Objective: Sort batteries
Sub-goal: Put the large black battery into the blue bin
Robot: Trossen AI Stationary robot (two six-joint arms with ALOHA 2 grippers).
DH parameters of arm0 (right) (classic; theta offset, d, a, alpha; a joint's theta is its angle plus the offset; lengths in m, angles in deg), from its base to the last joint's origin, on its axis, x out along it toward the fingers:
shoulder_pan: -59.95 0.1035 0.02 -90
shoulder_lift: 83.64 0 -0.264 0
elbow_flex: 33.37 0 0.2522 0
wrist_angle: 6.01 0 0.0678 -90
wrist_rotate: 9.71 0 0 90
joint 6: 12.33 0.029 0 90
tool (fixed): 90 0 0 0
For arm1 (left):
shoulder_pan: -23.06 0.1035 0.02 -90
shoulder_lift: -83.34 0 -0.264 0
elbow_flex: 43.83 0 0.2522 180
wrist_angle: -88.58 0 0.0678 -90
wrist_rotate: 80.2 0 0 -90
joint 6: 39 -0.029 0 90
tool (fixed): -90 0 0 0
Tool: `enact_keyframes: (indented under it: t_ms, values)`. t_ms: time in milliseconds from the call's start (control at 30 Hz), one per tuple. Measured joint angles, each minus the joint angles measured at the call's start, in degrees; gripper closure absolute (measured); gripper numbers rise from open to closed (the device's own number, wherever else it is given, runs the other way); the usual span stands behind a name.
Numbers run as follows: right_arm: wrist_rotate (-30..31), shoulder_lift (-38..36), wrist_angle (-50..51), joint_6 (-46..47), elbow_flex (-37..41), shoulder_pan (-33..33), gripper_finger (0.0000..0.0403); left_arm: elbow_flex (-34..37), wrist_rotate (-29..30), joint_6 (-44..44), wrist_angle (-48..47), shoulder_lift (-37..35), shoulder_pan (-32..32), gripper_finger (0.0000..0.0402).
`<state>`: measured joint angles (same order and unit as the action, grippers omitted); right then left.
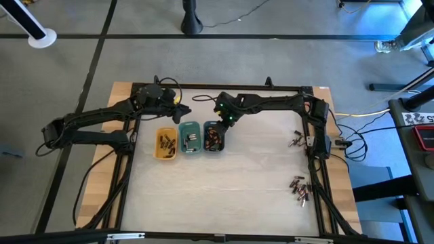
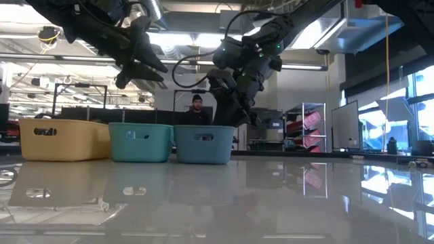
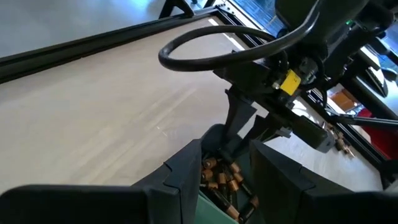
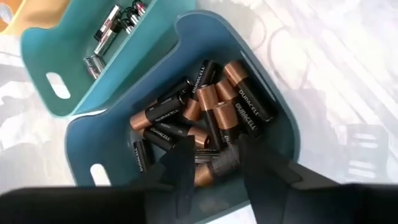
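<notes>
Right gripper (image 4: 211, 163) over grey-blue plastic tray (image 4: 283, 149), jaws parted, copper-and-black battery (image 4: 225, 160) between; bounce-out risked. Left gripper (image 2: 139, 68) idle, jaws half-open, empty.

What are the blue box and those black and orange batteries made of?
The grey-blue tray looks like moulded plastic: smooth, matte walls, rounded corners and a cut-out handle slot. The batteries inside look like metal cylinders in a glossy printed wrap, black with copper-toned ends that shine; what lies under the wrap cannot be seen.
</notes>
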<state>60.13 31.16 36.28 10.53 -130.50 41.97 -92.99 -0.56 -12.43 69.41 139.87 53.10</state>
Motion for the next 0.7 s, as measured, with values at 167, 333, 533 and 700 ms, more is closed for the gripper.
enact_keyframes:
  t_ms: [167, 333, 533, 700]
  values:
    - [-1.7, -0.6, 0.2, -5.3, 0.0, -0.4, 0.0254, 0.0, 0.8, 2.0, 0.0, 0.0, 0.0, 0.0276]
    - [-1.9, -5.9, 1.7, -14.1, 0.1, -1.6, 0.0250, 0.0, 2.4, 9.1, 0.1, 0.0, -0.5, 0.0276]
    - [0.2, -13.6, 11.5, -22.8, 0.0, -5.3, 0.0251, 0.0, 6.4, 15.9, 1.2, 0.0, -5.0, 0.0276]
    - [3.0, -19.1, 22.5, -27.7, 2.1, -10.0, 0.0251, 0.0, 13.7, 21.8, 2.7, 0.0, -11.3, 0.0276]
